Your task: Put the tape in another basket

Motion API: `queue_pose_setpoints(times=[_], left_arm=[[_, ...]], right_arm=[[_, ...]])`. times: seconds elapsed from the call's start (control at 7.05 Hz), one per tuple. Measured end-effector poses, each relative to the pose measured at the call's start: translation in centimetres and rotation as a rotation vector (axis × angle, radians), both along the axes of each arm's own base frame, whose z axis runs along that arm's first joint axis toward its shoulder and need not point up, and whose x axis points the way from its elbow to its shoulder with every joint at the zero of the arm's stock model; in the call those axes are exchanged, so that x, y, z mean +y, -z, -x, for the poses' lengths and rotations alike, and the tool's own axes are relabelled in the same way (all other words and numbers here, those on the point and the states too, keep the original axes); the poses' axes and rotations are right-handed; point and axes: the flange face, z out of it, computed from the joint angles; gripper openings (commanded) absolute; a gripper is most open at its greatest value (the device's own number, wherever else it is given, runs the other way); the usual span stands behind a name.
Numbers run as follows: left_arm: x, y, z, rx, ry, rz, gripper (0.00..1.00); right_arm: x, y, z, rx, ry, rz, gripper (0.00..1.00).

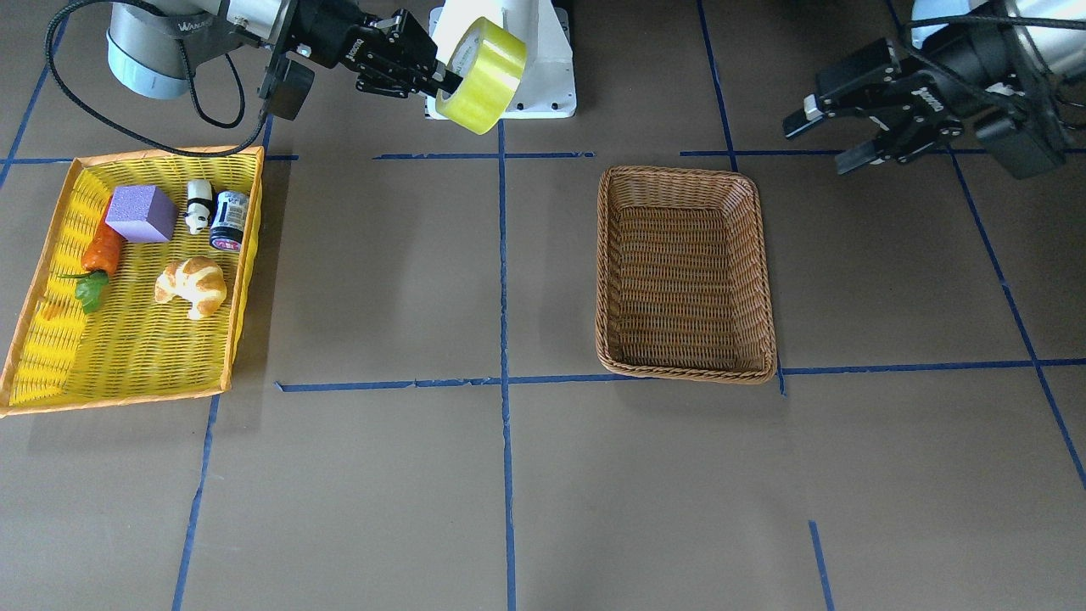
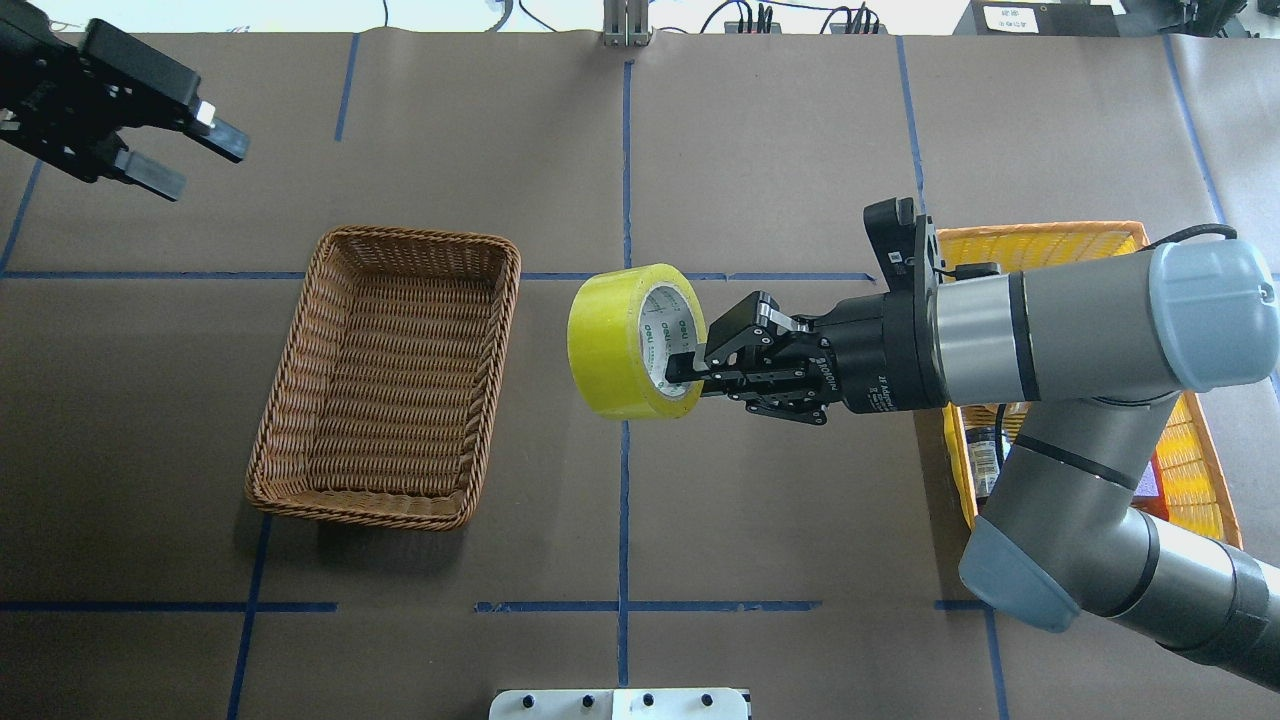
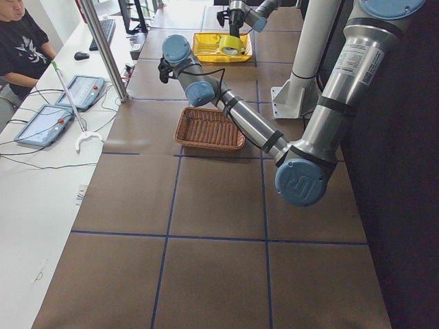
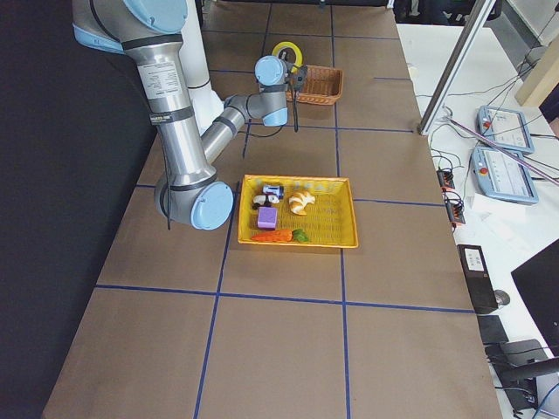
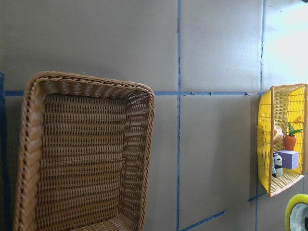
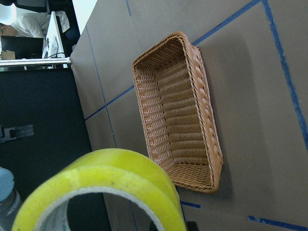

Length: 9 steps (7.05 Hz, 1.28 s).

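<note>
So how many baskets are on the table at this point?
2. The brown wicker basket lies empty on the robot's left side; the yellow basket sits on its right side, holding several small items. None seems hidden.

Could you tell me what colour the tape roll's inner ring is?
White with dark print, inside the yellow tape; the overhead view shows it best.

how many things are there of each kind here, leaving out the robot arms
baskets: 2, the brown basket and the yellow basket
tape: 1
food: 2, the croissant and the carrot
purple block: 1
panda figure: 1
jar: 1
total: 8
</note>
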Motion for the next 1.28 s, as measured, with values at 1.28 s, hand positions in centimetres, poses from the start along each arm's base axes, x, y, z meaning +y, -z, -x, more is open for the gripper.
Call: queue_pose_setpoints(times=[1.28], left_arm=[[10.8,6.9,-6.6,0.715,0.084,0.231,1.00]], right_arm=[[2.4,1.5,-2.6,-0.260,0.076,0.021,0.00]])
